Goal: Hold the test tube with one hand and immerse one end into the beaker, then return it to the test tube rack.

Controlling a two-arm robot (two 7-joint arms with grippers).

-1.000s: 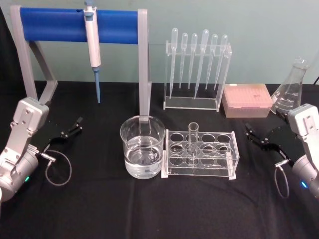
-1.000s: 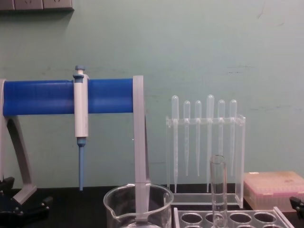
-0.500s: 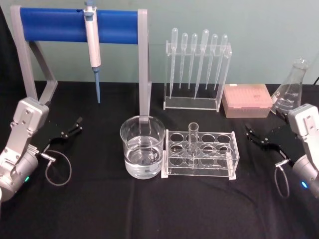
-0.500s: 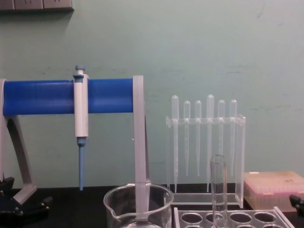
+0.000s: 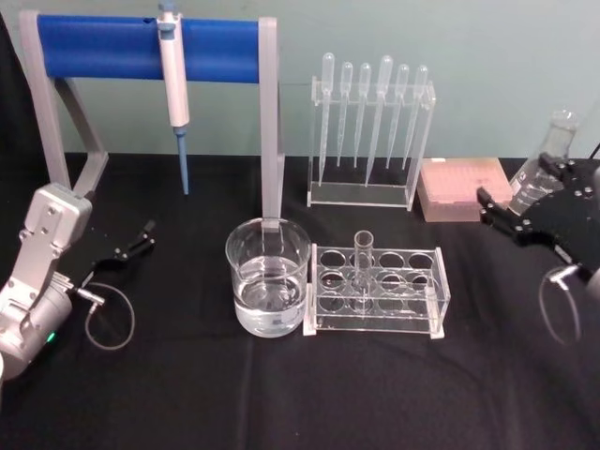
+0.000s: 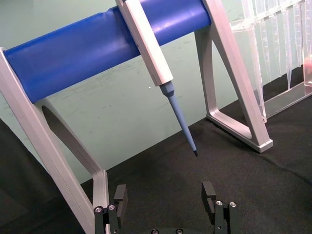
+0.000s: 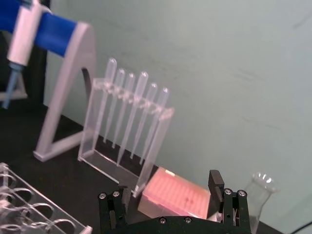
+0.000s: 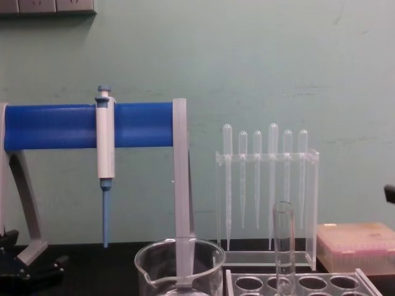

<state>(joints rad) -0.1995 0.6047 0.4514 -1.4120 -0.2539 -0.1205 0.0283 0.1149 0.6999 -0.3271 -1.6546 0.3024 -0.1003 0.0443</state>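
Claws on both arms are open wide and hold nothing. In the head view the right claw (image 7: pixel 168 187) is up at the right edge, in front of a glass flask (image 5: pixel 560 131) and close to a pink box (image 5: pixel 459 187). The left claw (image 5: pixel 136 242) is low at the left, near the blue stand (image 5: pixel 141 47). The test tube (image 5: pixel 363 261) stands straight up in a hole of the clear rack (image 5: pixel 427 314), in the middle of the black tabletop (image 5: pixel 281 403). The beaker (image 5: pixel 232 267), with water in it, sits just left of the rack. I cannot tell if they touch.
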